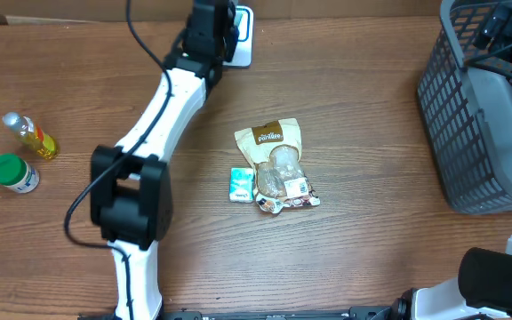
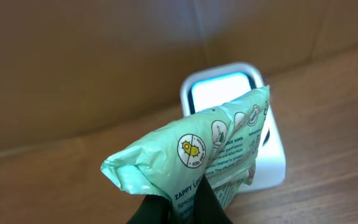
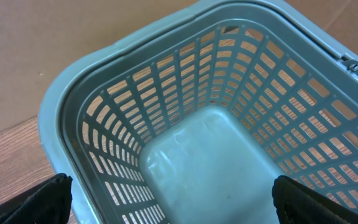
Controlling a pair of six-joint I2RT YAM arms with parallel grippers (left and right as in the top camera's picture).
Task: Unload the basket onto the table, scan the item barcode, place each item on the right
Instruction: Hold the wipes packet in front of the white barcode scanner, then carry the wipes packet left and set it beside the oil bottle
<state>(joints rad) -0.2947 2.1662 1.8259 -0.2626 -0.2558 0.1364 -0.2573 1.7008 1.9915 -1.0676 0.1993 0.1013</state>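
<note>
**A:** Pinching a mint-green wipes pack (image 2: 210, 155), the left gripper (image 2: 180, 208) has its dark jaws clamped tight on the crumpled bottom seam. The pack tilts up before the white scanner (image 2: 272, 155) at the table's (image 1: 372, 249) 12 o'clock.

**B:** Any room around it?

**A:** There's a cardboard wall (image 2: 73, 62) close behind the scanner and bare wood toward 6 o'clock. Mid-table, a brown-topped snack pouch (image 1: 274, 160) and a small teal packet (image 1: 241, 184) lie side by side.

**B:** Any writing?

**A:** "ZAPPY" on the pack, plus a round yellow germ icon. The finer print is unreadable.

**B:** And the right side?

**A:** The right gripper (image 3: 173, 202) is spread wide and holds nothing, above the grey basket (image 3: 61, 106) at 3 o'clock.
</note>
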